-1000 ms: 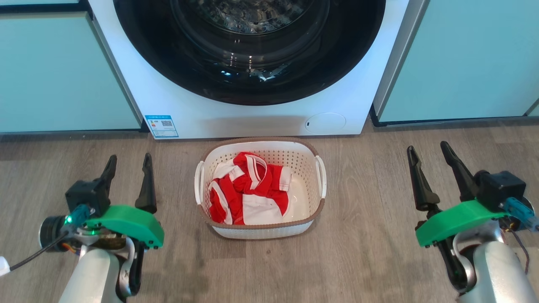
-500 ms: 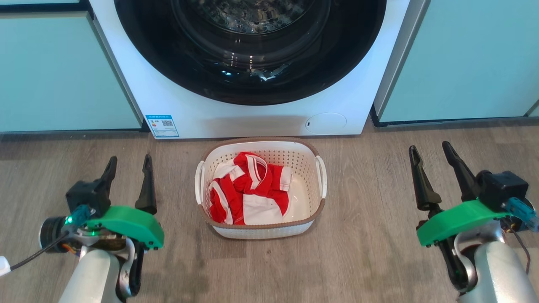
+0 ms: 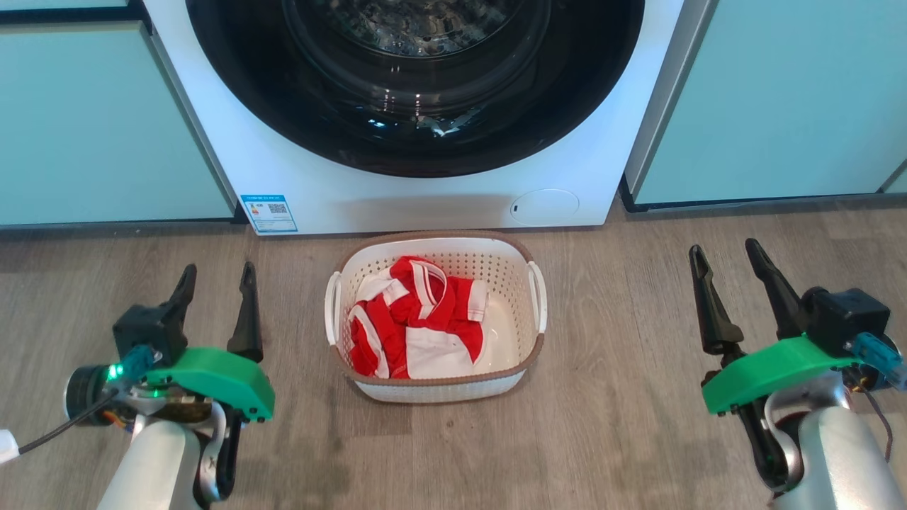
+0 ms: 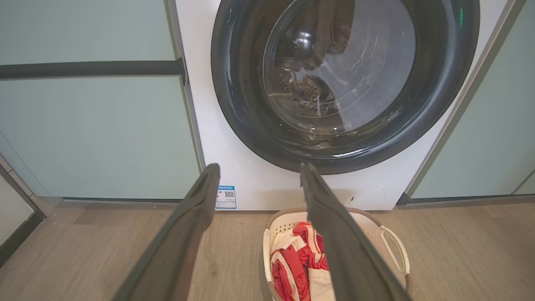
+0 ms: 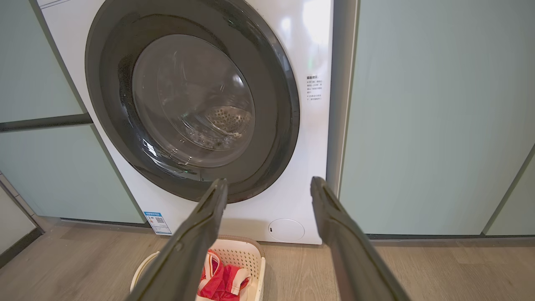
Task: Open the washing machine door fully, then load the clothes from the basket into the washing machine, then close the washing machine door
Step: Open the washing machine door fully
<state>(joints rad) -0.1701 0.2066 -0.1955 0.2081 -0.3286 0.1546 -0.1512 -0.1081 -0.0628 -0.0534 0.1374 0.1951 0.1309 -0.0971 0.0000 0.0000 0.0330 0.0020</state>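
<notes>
Nearest to us, both arms are low over the wooden floor (image 3: 609, 425). The left end effector (image 3: 219, 268) has its two dark fingers spread apart with nothing between them. The right end effector (image 3: 724, 246) is the same, fingers wide and empty. Both are well apart from anything they need to touch.

Between them, further out, the basket (image 3: 439, 380) sits on the floor with the clothes (image 3: 414, 319) bundled inside, red and white, heaped towards its left half. The basket stands just in front of the washing machine (image 3: 397, 202), between the blue sticker (image 3: 268, 213) and the round flap (image 3: 544, 207).

Beyond that, the washing machine door (image 3: 425, 157) looks shut, its glossy black rim flush with the white front in both wrist views. Teal cabinets (image 3: 92, 120) flank the machine on either side. So the opening step looks like the one in hand, and it has not begun.

Now the hazards. That rim is slick and rounded, so a finger hooked shallowly could slide off and leave the door only ajar. I cannot tell which side the hinge is on, and a pull from the wrong edge would gain nothing. The basket stands close under the door, so a low reach or a forward roll could knock it aside. Later, a pinch on one loose layer could trail a garment onto the floor.
</notes>
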